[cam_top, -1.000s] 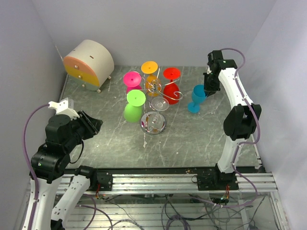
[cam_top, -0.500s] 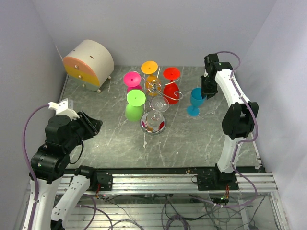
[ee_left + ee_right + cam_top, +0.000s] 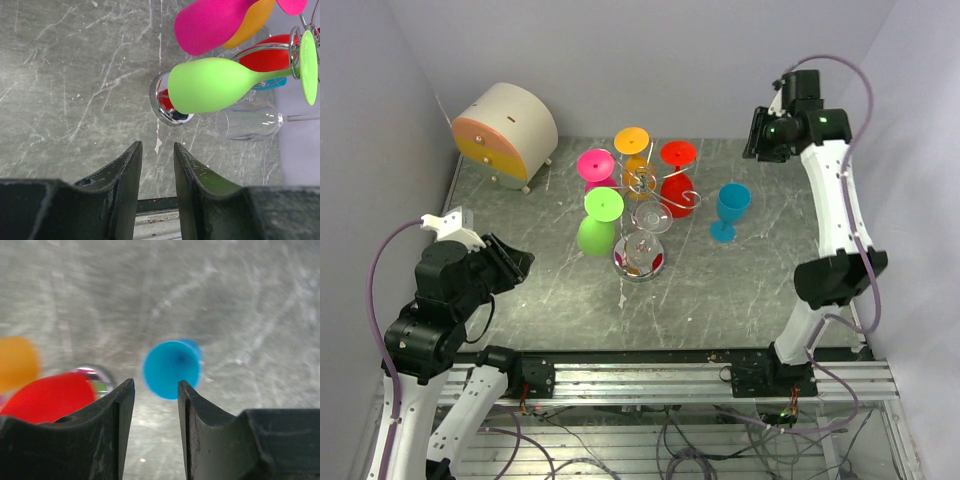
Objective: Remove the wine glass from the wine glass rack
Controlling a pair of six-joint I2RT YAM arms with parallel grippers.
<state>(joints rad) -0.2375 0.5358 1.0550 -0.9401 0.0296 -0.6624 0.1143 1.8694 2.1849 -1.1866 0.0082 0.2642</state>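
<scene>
A grey marbled surface (image 3: 760,280) carries a cream drum-shaped drawer box (image 3: 510,125) back left and the silver wire wine glass rack (image 3: 638,262), hung with a green glass (image 3: 597,228), pink glass (image 3: 595,165), orange glass (image 3: 632,140), red glass (image 3: 675,190) and clear glass (image 3: 650,218). A blue wine glass (image 3: 729,212) stands apart on its right, blurred below the right tool (image 3: 156,385), whose fingers are spread and empty. The left tool (image 3: 157,147) gapes empty too.

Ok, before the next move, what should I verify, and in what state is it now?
1. Left hand empty and open: ok.
2. Right hand empty and open: ok.
3. Green glass hanging on the rack: ok.
4. Blue glass standing on the table, apart from the rack: ok.
5. Room beside the clear glass for pulling out: cannot tell.
6. Rack fixed to the table: cannot tell.
</scene>
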